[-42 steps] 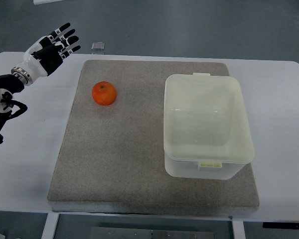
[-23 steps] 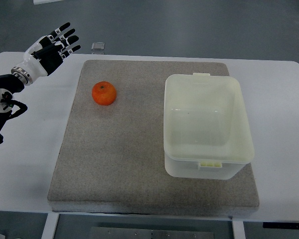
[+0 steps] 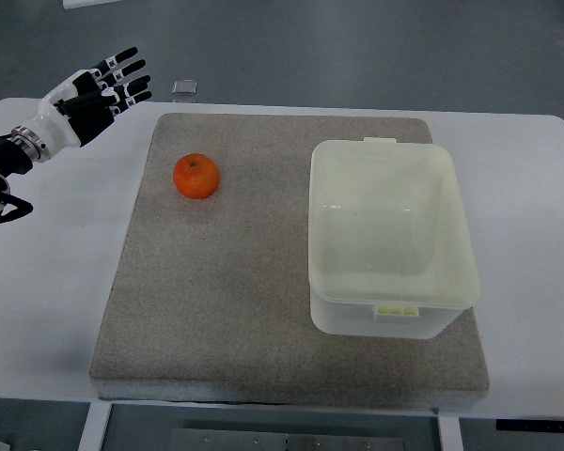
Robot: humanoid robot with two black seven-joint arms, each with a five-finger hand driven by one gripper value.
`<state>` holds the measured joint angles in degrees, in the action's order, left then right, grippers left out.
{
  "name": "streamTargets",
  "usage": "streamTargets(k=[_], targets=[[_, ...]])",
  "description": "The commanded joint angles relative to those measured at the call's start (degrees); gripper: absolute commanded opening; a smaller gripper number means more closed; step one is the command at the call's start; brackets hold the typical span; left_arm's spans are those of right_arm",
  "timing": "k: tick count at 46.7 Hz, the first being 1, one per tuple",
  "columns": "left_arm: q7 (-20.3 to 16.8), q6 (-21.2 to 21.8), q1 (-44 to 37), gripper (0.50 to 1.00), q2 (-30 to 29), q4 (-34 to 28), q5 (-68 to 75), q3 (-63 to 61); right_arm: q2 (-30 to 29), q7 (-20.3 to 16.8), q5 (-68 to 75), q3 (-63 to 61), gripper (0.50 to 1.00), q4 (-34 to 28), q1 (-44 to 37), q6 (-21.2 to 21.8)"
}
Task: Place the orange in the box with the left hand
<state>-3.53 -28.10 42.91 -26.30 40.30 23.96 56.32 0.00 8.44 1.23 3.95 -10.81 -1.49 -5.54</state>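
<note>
The left hand (image 3: 89, 94) hangs over the far left corner of the white table (image 3: 47, 282), its arm coming in from the left edge of the view. Its fingers (image 3: 122, 77) are spread and straight, pointing up and to the right — released, holding nothing. The palm is dark, the back of the hand white, and a metal wrist joint sits just behind it.

The orange (image 3: 196, 177) lies to the right of the hand and a little nearer the robot, well apart from the fingertips and untouched. It rests on a grey felt mat (image 3: 226, 310) that covers most of the table; the hand itself is beyond the mat's left edge, over bare tabletop.

Farther right again, past the orange, stands the box (image 3: 392, 238) — a pale, translucent plastic tub with no lid on, sitting on the right half of the mat. Small latch tabs show at the middle of its far and near rims. The orange and the box are well apart, with open mat between them.

Just beyond the table's far edge, right of the fingertips, a small clear square object (image 3: 185, 88) lies on the grey floor.
</note>
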Motion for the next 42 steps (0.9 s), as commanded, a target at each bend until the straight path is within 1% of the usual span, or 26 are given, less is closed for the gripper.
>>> streamTargets(k=[1,7,12,22,31,37,38,40,42], targets=[[-1.39,-0.03,0.07,0.973,-0.68,0.22,4.77,0.19,0.00,0.00,0.00,0.00,0.932,0.00,0.00,0.00],[-1.74,-0.21,0.16,0.973,-2.61,1.62,11.36,-0.16,0.00,0.00,0.00,0.00,0.932,0.00,0.00,0.00],[-1.65,-0.21,0.16,0.975,-4.63,4.78,17.43,-0.33,0.00,0.00,0.00,0.00,0.932,0.00,0.00,0.00],[-1.92,-0.21,0.16,0.975,-6.74,10.32,28.24,-0.77,0.00,0.00,0.00,0.00,0.932,0.00,0.00,0.00],[-3.85,-0.29,0.16,0.975,-7.89,14.10,37.64,-1.38,0.00,0.00,0.00,0.00,0.932,0.00,0.00,0.00],[-6.22,-0.29,0.51,0.971,-7.89,15.07,45.64,-2.88,0.00,0.00,0.00,0.00,0.932,0.00,0.00,0.00],[-6.66,-0.29,0.51,0.964,-7.80,15.07,47.22,-3.06,0.00,0.00,0.00,0.00,0.932,0.00,0.00,0.00],[-7.36,-0.21,0.68,0.932,-7.63,14.98,50.38,-3.76,0.00,0.00,0.00,0.00,0.932,0.00,0.00,0.00],[-8.07,-0.03,0.77,0.928,-7.27,15.07,53.46,-4.72,0.00,0.00,0.00,0.00,0.932,0.00,0.00,0.00]])
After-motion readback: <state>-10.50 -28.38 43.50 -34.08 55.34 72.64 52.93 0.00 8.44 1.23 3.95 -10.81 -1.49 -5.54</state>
